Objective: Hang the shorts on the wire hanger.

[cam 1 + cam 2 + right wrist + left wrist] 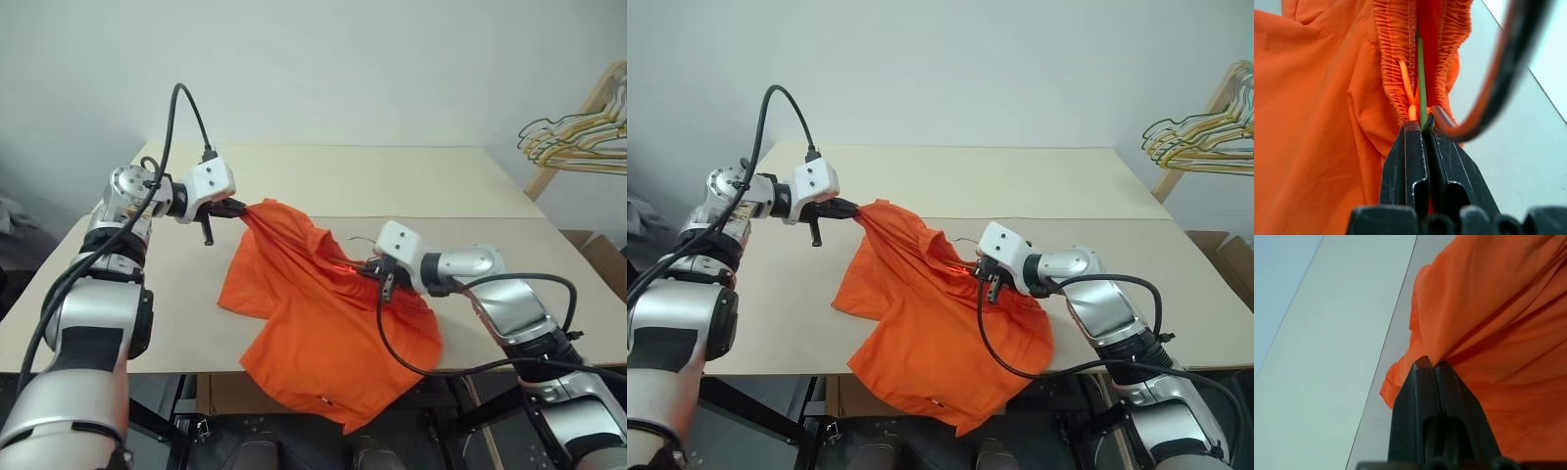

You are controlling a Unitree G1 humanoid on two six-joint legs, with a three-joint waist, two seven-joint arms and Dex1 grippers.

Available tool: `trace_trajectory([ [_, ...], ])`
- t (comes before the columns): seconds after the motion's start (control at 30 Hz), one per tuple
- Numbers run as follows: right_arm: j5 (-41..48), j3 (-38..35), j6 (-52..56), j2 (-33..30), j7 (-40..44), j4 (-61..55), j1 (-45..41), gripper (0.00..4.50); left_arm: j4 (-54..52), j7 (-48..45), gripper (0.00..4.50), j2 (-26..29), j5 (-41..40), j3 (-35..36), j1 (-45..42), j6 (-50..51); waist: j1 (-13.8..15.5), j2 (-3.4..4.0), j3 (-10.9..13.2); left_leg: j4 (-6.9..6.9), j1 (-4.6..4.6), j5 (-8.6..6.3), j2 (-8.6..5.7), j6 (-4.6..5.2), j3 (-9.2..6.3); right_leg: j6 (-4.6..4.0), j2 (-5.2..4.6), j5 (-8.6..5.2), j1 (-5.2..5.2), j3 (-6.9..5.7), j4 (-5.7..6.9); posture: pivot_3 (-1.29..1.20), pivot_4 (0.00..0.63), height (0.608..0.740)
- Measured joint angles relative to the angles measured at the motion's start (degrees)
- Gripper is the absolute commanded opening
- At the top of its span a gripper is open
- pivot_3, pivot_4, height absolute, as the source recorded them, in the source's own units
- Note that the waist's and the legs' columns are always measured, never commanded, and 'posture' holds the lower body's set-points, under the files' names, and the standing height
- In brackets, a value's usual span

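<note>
The orange shorts (323, 333) lie spread over the table's front part, and their lower leg droops past the front edge. My left gripper (238, 208) is shut on one upper corner of the fabric and holds it lifted off the table; the left wrist view shows cloth pinched between its fingertips (1420, 369). My right gripper (378, 270) sits at the gathered waistband (1396, 54) and is shut on the wire hanger (1421, 73). The wire runs down inside the waist opening. The hanger's curved hook (1498, 73) sticks out beside the fingers, and the rest of it is hidden in the shorts.
The beige table (392, 176) stretches back to a white wall. A bunch of yellowish and pale hangers (573, 137) hangs on a wooden rack at the far right. A cardboard box (605, 259) stands beyond the table's right edge.
</note>
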Motion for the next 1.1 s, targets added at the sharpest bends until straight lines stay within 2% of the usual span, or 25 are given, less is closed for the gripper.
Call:
trace_trajectory([
  [0.17,1.6,-1.5,2.1,-3.3,4.1,0.6,-5.8,0.0,-1.3,-2.0,0.02,0.4,-0.6,0.3,2.2,-0.9,-0.1,0.01,0.0,-0.05,0.01,0.0,0.04,0.0,0.02,-0.07,0.01,0.02,-0.03,0.0,0.0,0.11,0.0,0.74],
  [0.37,6.4,-1.9,12.7,-4.0,9.5,0.4,-15.6,0.0,-3.4,-3.9,0.02,-1.8,-1.5,-0.1,7.2,-3.0,0.0,0.01,0.0,-0.1,-0.02,0.0,0.11,0.0,0.03,-0.21,0.06,0.0,-0.15,-0.02,0.07,0.1,0.0,0.74],
  [0.47,8.2,-1.9,15.2,-4.3,11.5,0.1,-17.4,0.0,-4.0,-3.0,0.02,-2.0,-1.4,-0.3,7.2,-3.1,0.1,0.01,0.0,-0.12,-0.03,0.0,0.09,0.0,0.04,-0.22,0.04,-0.01,-0.15,-0.02,0.06,0.09,0.0,0.74],
  [0.57,9.2,-1.4,16.7,-5.9,14.0,0.2,-17.7,0.0,-3.9,-1.6,0.58,-1.4,-0.7,-0.6,6.9,-2.6,0.2,0.01,0.0,-0.11,-0.15,-0.01,0.07,0.0,0.05,-0.22,0.03,-0.01,-0.25,-0.02,0.05,0.09,0.0,0.74],
  [0.7,10.4,0.1,20.1,-8.0,17.5,0.6,-21.2,0.0,-3.8,-3.3,1.85,-0.1,-1.3,-0.3,5.3,-1.1,0.2,0.01,0.0,-0.07,-0.56,0.03,0.09,-0.05,0.1,-0.31,0.05,0.07,-0.81,0.0,0.18,0.08,0.0,0.74],
  [0.9,10.4,3.7,25.8,-10.9,21.2,4.8,-28.4,0.0,-6.1,-16.2,3.86,5.0,-5.5,1.0,4.0,-0.5,-0.8,0.01,0.0,-0.17,-0.56,0.02,0.15,-0.05,0.16,-0.4,0.06,0.03,-0.91,-0.01,0.18,0.07,0.0,0.74],
  [0.97,10.1,5.3,26.8,-11.0,21.7,6.2,-29.7,0.0,-8.0,-19.9,4.47,5.0,-8.1,2.1,3.5,1.0,-0.8,0.01,0.0,-0.15,-0.57,0.02,0.16,-0.05,0.16,-0.4,0.04,0.02,-0.91,-0.03,0.18,0.08,0.0,0.74],
  [1.1,9.7,8.7,27.8,-10.4,22.5,8.1,-31.9,0.0,-15.2,-22.6,4.47,1.7,-14.2,3.3,3.4,5.8,-0.8,0.02,0.0,-0.08,-0.62,0.02,0.14,-0.05,0.17,-0.37,0.0,0.03,-0.9,-0.03,0.18,0.08,0.0,0.74],
])
